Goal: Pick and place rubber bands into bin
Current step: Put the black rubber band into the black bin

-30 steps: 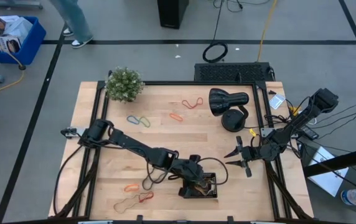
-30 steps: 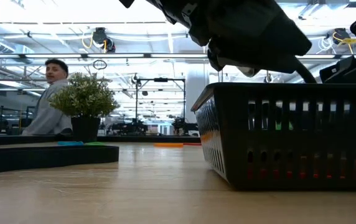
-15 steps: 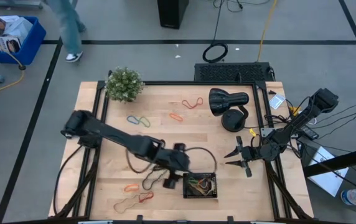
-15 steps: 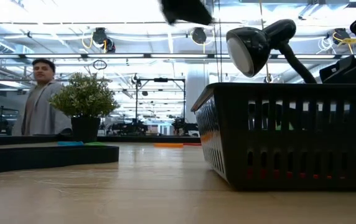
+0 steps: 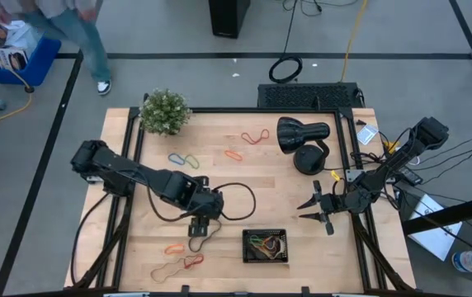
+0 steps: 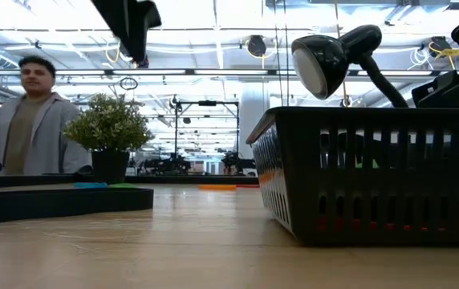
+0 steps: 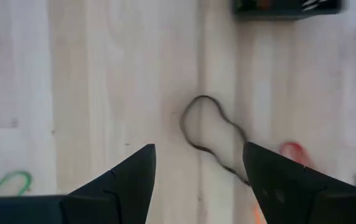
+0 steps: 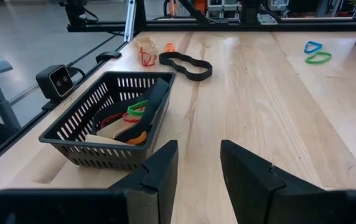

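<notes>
In the small black slotted plastic bin (image 5: 265, 246) a few coloured rubber bands (image 8: 130, 118) already sit. Left gripper (image 5: 200, 224), fingers spread and empty, hovers over the long black rubber loop (image 7: 211, 138); several more are left on the table.

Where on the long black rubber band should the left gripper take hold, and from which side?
Probably at its narrow waist, from straight above: the black rubber band lies flat, and the open left gripper hangs right over it.
</notes>
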